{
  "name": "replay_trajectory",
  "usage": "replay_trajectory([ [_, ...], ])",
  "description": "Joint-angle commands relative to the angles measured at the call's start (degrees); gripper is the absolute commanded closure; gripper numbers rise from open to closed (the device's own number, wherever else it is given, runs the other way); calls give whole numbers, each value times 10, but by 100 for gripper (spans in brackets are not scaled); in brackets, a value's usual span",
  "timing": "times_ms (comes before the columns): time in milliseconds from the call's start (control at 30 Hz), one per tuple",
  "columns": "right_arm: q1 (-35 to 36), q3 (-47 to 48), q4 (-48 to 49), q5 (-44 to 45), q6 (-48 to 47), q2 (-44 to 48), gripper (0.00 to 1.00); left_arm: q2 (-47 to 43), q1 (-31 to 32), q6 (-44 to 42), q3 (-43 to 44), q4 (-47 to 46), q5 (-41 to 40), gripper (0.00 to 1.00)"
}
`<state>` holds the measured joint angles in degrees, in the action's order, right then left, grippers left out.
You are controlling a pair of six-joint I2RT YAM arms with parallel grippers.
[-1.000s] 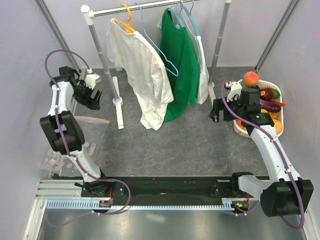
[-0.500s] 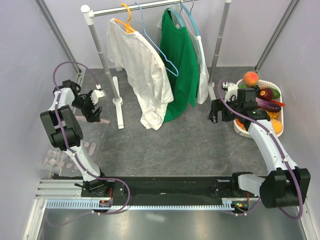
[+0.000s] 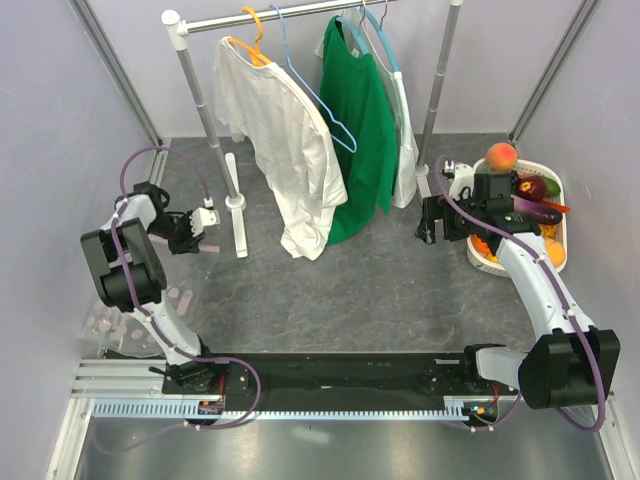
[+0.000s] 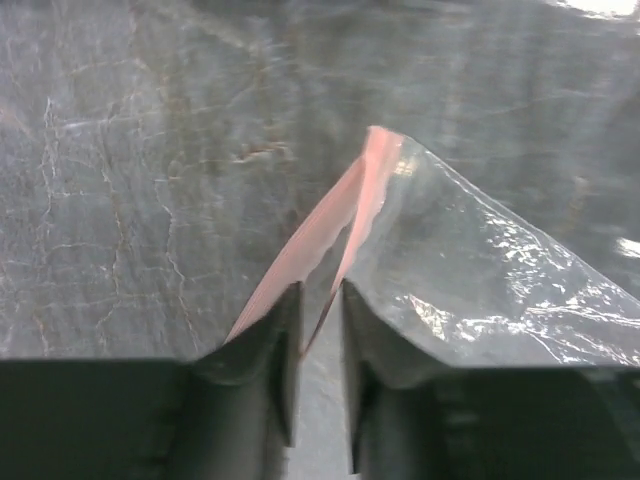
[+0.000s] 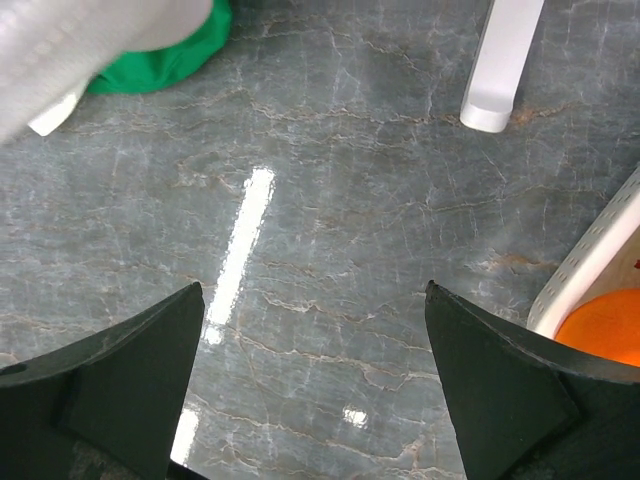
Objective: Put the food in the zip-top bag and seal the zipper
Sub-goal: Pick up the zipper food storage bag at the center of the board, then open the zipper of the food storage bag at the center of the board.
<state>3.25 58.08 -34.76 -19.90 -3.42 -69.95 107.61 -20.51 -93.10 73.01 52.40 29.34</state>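
Note:
The zip-top bag [image 3: 150, 295] lies clear and floppy at the left of the table. Its pink zipper [image 4: 340, 215] rises in a peak in the left wrist view, with clear plastic [image 4: 470, 280] sloping off to the right. My left gripper [image 4: 320, 290] is low at the bag's far end [image 3: 190, 232], jaws narrowed onto that pink strip. The food sits in a white basket [image 3: 556, 180] at the right: a peach [image 3: 502, 157], a purple piece [image 3: 540, 212], an orange one [image 5: 605, 325]. My right gripper [image 5: 312, 290] hangs open over bare table just left of the basket [image 3: 432, 222].
A clothes rack crosses the back with a white shirt [image 3: 285, 130] and a green shirt [image 3: 358, 120] on hangers. Its left foot post [image 3: 236, 205] stands close to my left gripper. Another rack foot [image 5: 500, 80] and green cloth [image 5: 170, 60] lie ahead of my right gripper.
My left gripper came down from a raised pose to the bag's far edge and its jaws closed in on the pink strip. The right arm barely shifted.

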Motion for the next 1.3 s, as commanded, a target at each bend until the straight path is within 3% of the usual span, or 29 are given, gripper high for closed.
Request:
replay_trajectory([
  [0, -1, 47, -24, -27, -5, 7, 2, -101, -2, -66, -16, 31, 4, 87],
  [67, -3, 56, -38, -28, -6, 17, 2, -142, -3, -60, -17, 57, 19, 98],
  [233, -10, 78, -55, -32, 25, 47, 2, -261, 1, -54, -35, 96, 91, 98],
  [533, -17, 128, -86, -50, 140, 71, 2, -470, 78, 80, -9, 146, 214, 98],
  [700, -22, 152, -98, -147, 185, 84, 2, -564, 201, 106, -27, 135, 257, 98],
  [767, -23, 150, -96, -188, 191, 91, 2, -587, 292, 154, -39, 88, 245, 98],
  [833, -23, 148, -96, -224, 196, 100, 2, -592, 341, 221, -59, 20, 217, 98],
  [1100, -24, 124, -91, -272, 220, 128, 8, -515, 578, 284, -70, -100, 103, 98],
  [1267, -21, 64, -79, -288, 237, 125, 13, -478, 723, 253, -84, -187, 6, 98],
])
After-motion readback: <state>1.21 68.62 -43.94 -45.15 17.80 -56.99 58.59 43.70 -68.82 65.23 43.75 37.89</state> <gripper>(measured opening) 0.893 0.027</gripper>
